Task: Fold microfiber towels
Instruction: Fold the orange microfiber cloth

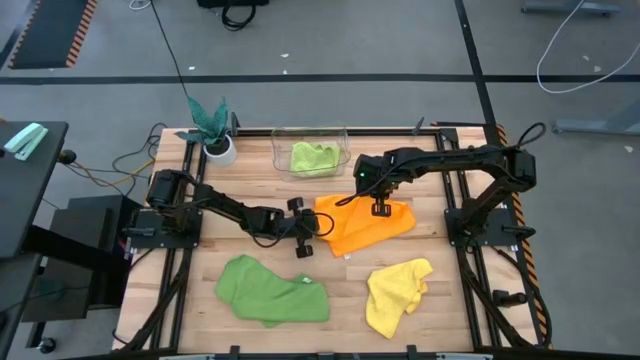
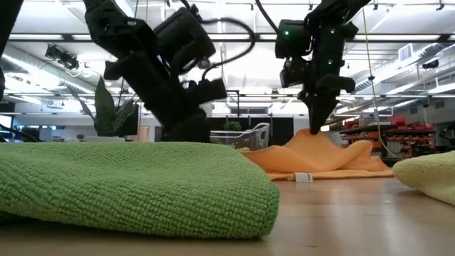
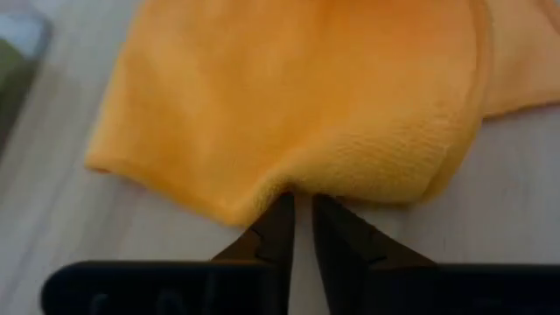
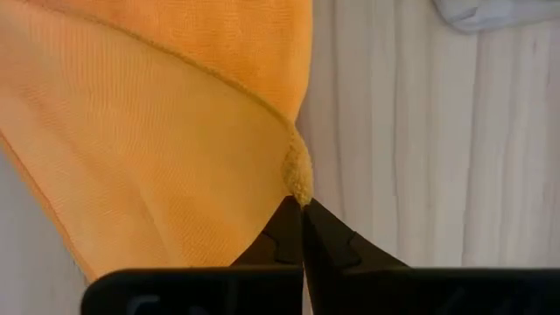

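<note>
Pinching a corner of the orange towel point(image 4: 175, 122), the right gripper point(image 4: 302, 208) has its fingertips pressed fully together on a little bunched tip of cloth, and in the low view that corner stands up in a peak under the gripper while the rest of the towel lies flat on the worktop point(image 1: 440, 300). The left gripper point(image 3: 297, 206) sits low at the opposite edge of the same towel, its two fingers only a narrow slit apart; the hem bulges right at the tips, but I cannot tell whether any cloth is actually caught between them.

The orange towel lies in the middle of the worktop, between the two arms. Just behind it stands a clear plastic bin point(image 1: 345, 135) with the light lime green towel point(image 1: 313, 157) crumpled inside. To the left of the bin, at the back corner, is a teal-leaved plant point(image 1: 208, 118) in a white pot point(image 1: 220, 150). Toward the front, the darker green towel point(image 1: 270, 292) lies in a loose heap to the left and the yellow towel point(image 1: 395, 292) is rumpled to the right, both well apart from the orange one and from either gripper.

From table height the darker green towel fills the foreground and hides the lower part of the left arm, and a little of the orange towel's near edge. A small white tag point(image 2: 303, 177) shows at that towel's front hem.
</note>
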Available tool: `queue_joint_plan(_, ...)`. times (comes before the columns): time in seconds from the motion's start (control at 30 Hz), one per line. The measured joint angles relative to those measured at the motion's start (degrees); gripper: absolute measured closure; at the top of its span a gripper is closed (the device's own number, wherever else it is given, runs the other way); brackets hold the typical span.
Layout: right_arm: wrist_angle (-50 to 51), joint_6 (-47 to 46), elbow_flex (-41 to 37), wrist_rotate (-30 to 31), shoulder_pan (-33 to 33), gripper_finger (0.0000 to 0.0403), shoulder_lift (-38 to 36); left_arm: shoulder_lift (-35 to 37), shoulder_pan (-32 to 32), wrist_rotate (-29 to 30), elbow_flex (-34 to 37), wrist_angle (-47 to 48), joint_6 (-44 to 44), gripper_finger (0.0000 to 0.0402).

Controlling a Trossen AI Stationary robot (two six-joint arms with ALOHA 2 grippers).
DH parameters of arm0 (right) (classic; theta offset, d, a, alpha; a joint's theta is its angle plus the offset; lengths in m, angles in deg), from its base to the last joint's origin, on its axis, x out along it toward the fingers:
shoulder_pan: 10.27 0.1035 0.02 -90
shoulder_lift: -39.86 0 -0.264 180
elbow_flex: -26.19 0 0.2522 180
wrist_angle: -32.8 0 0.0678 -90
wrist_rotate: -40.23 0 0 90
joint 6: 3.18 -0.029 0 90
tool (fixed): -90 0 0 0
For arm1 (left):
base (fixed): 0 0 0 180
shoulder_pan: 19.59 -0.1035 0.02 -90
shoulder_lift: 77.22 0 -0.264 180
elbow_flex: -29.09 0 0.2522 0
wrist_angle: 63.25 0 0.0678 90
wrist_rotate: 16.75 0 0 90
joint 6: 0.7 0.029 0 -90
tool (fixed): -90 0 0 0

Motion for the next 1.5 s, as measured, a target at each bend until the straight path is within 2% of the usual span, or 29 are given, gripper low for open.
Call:
queue_joint_plan(0.13, -0.7, 0.1, 0.0, 0.0, -1.2, 0.0402, 0.1, 4.1, 0.3, -0.1, -0.2, 2.5, -0.5, 0.0324)
queue_joint_plan(0.27, -0.9, 0.4, 0.0, 0.1, -3.4, 0.0402, 0.1, 5.1, 0.3, -1.6, 0.0, 7.3, -5.8, 0.0306)
queue_joint_plan(0.43, -2.0, 0.6, 0.0, 0.1, -5.0, 0.0402, 0.1, 5.2, 0.6, -5.0, -0.1, 8.1, -9.1, 0.0278)
queue_joint_plan(0.8, -2.3, 1.9, 0.0, 0.0, -5.2, 0.0403, 0.1, 5.3, 1.0, -5.4, -0.2, 8.0, -10.9, 0.0212)
queue_joint_plan(0.97, -3.4, 3.2, 0.0, 1.2, -5.9, 0.0403, 0.1, 5.3, 1.1, -10.7, -0.2, 10.1, -11.2, 0.0189)
queue_joint_plan(1.07, -3.9, 3.1, 0.0, 1.4, -7.4, 0.0403, 0.1, 5.4, 1.3, -12.8, -0.2, 11.5, -13.8, 0.0181)
queue_joint_plan(1.3, -4.8, 3.3, 0.0, 1.4, -9.5, 0.0403, 0.1, 7.3, 1.6, -12.6, -0.2, 12.4, -15.0, 0.0184)
queue_joint_plan(1.5, -4.8, 3.5, 0.0, 1.4, -8.9, 0.0403, 0.1, 7.4, 1.3, -6.4, -0.2, 12.1, -14.7, 0.0190)
